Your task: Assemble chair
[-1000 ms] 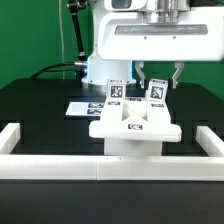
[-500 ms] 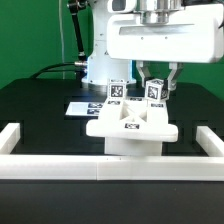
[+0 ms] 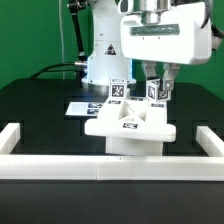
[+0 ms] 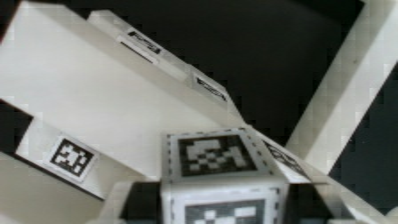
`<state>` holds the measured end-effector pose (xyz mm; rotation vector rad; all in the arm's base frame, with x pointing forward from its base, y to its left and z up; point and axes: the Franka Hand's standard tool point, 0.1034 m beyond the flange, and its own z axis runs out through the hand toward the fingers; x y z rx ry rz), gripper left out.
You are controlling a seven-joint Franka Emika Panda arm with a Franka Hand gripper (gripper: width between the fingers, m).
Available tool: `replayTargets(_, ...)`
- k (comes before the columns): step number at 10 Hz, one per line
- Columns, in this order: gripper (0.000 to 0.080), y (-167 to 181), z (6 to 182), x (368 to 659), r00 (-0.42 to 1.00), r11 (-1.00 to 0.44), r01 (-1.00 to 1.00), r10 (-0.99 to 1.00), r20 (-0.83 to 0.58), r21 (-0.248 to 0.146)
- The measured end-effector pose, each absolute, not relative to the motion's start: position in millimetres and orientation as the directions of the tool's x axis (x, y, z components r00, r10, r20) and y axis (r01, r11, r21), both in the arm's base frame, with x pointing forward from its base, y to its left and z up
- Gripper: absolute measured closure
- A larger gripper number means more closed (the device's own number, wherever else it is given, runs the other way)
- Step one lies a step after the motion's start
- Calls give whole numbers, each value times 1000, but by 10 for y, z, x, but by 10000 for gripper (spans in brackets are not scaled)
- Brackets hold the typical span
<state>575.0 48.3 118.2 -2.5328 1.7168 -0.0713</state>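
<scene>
The chair is a white slab structure standing mid-table, with two upright tagged posts at its back. My gripper hangs over the post on the exterior view's right, one finger on each side, shut on it. The other post stands free. In the wrist view the held post fills the space between my fingers, its tags facing the camera, with my gripper around it. The chair's white slab with a tag lies beyond.
The marker board lies flat on the black table behind the chair. The plain white border rail runs along the front, with raised ends at both sides. The robot base stands behind.
The hand has turned and now looks narrower. Its fingers, already closed a second ago, are still shut on the right post. The chair has shifted slightly to the exterior view's left.
</scene>
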Motion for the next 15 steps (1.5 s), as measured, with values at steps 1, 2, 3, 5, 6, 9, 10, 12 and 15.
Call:
replayTargets(1, 512, 483, 1182, 5750, 372, -370, -924, -928, -7, -93)
replayTargets(2, 512, 485, 1181, 5750, 376, -374, -923, -926, -6, -93)
replayTargets(3, 363, 488, 1180, 5748, 403, -401, -912, -915, -2, -91)
replayTargets(5, 234, 523, 1186, 5749, 525, -523, -848, -851, 8, -89)
replayTargets(6, 169, 530, 1189, 5752, 616, -615, -784, -788, 19, -89)
replayTargets(9, 154, 557, 1182, 5747, 826, -827, -558, -561, 44, -77)
replayTargets(10, 151, 569, 1181, 5745, 880, -880, -469, -473, 53, -71)
replayTargets(12, 151, 551, 1181, 5747, 936, -938, -342, -346, 62, -62)
replayTargets(15, 151, 533, 1181, 5748, 985, -987, -156, -159, 73, -45)
